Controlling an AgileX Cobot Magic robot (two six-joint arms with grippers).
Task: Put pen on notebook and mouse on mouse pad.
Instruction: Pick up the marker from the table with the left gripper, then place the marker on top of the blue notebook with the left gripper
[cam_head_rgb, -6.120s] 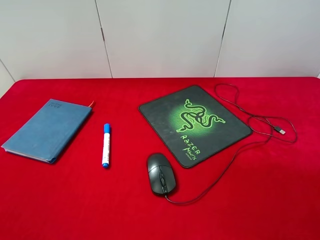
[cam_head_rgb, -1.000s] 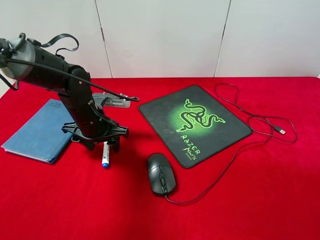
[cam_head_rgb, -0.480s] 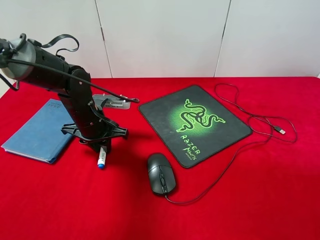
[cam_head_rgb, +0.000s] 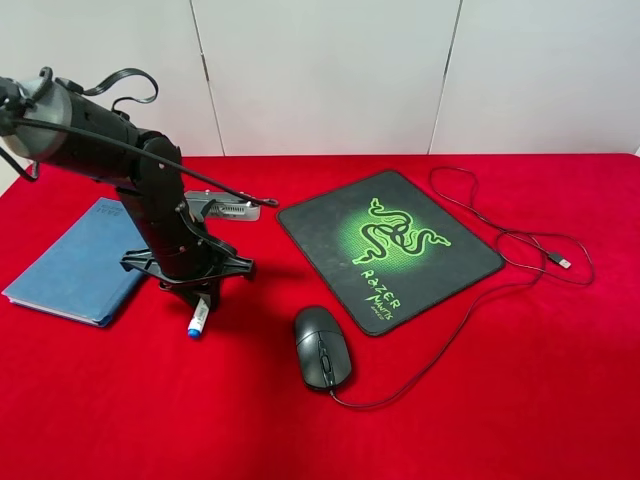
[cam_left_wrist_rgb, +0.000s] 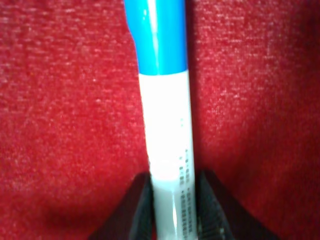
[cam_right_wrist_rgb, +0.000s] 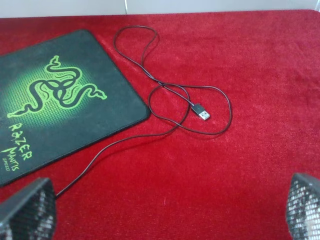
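Note:
My left gripper (cam_head_rgb: 204, 297) is shut on the pen (cam_head_rgb: 198, 320), a white marker with blue ends that hangs tilted from the fingers just above the red cloth. The left wrist view shows the pen (cam_left_wrist_rgb: 165, 125) clamped between two dark fingers (cam_left_wrist_rgb: 141, 206). Just left of the gripper lies the slate-blue notebook (cam_head_rgb: 80, 262), its far right corner hidden by the arm. The dark mouse (cam_head_rgb: 322, 347) rests on the cloth in front of the black mouse pad (cam_head_rgb: 388, 245) with its green logo. My right gripper (cam_right_wrist_rgb: 165, 212) is open over the cloth, beside the mouse pad (cam_right_wrist_rgb: 60, 105).
The mouse's thin black cable (cam_head_rgb: 470, 290) runs from the mouse around the pad's right side and loops to a USB plug (cam_right_wrist_rgb: 201, 111). Red cloth (cam_head_rgb: 480, 420) covers the table, and a white wall stands behind.
The left arm came in over the pen and shut on it. Over the last second the pen has tilted and shifted a little left, towards the notebook. The mouse has not moved.

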